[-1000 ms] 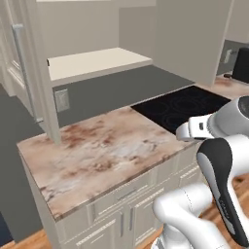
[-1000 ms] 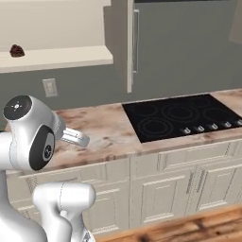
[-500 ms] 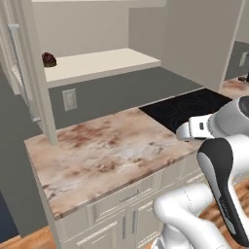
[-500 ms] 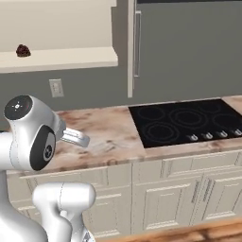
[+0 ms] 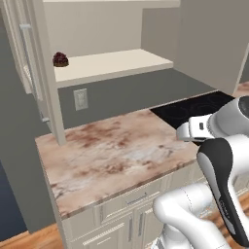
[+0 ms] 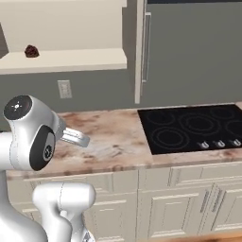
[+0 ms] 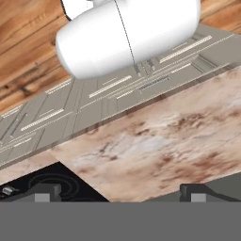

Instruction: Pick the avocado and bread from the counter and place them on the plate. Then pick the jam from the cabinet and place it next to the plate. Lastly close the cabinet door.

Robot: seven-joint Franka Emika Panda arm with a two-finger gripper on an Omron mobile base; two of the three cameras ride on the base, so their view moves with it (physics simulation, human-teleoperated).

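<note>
Left base view shows the cabinet (image 5: 112, 63) standing open, its door (image 5: 29, 58) swung out to the left, and on its pale shelf sits 1 small dark lump, the jam (image 5: 60, 59), near the left end; the right base view shows it too, far left on the shelf. Below, the counter (image 5: 116, 155) of marbled stone runs beside a black cooktop (image 6: 194, 127). Hand view has the gripper (image 7: 120, 190) above the counter edge, its 2 fingers (image 7: 44, 192) spread wide and holding nothing.
</note>
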